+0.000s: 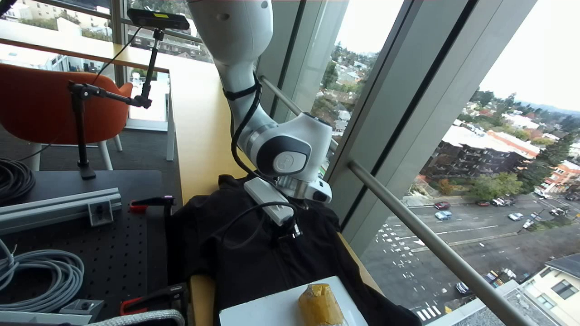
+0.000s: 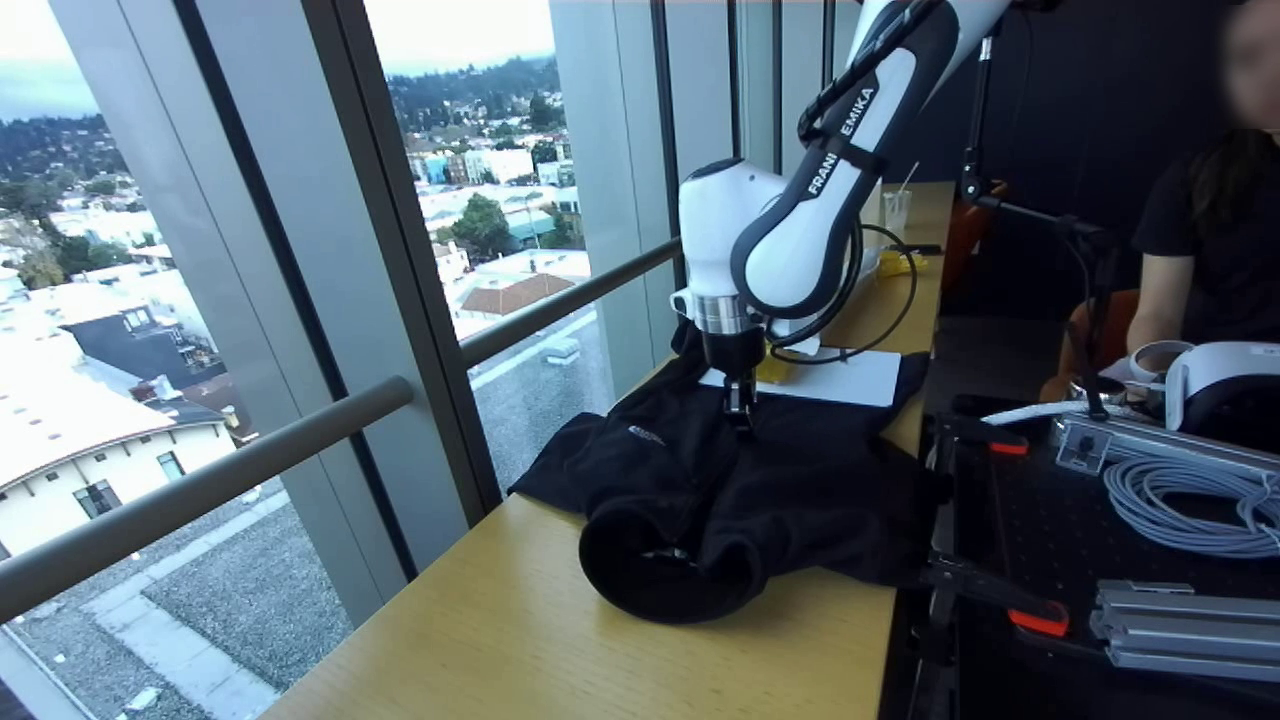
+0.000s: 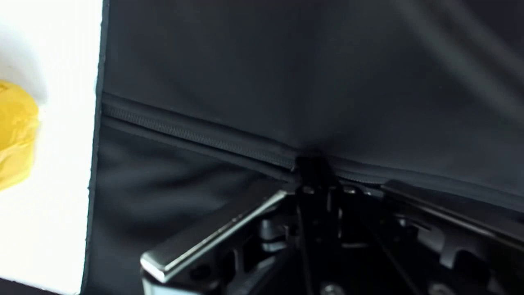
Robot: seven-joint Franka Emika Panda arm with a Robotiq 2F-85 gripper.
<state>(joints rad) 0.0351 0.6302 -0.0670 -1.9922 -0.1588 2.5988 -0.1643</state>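
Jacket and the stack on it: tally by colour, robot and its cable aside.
Black: 1 (jacket)
White: 1 (board)
Yellow: 1 (bundle)
Total: 3

Black jacket (image 2: 830, 510), spread on wooden table (image 2: 540, 650), collar (image 2: 655, 600) gaping; dark zipper (image 3: 196, 137) (fine-toothed)

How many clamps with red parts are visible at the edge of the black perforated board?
2. Both exterior views show them: one clamp beside the end of a metal bar, the other clamp beside the pale braided cord. Others may be hidden.
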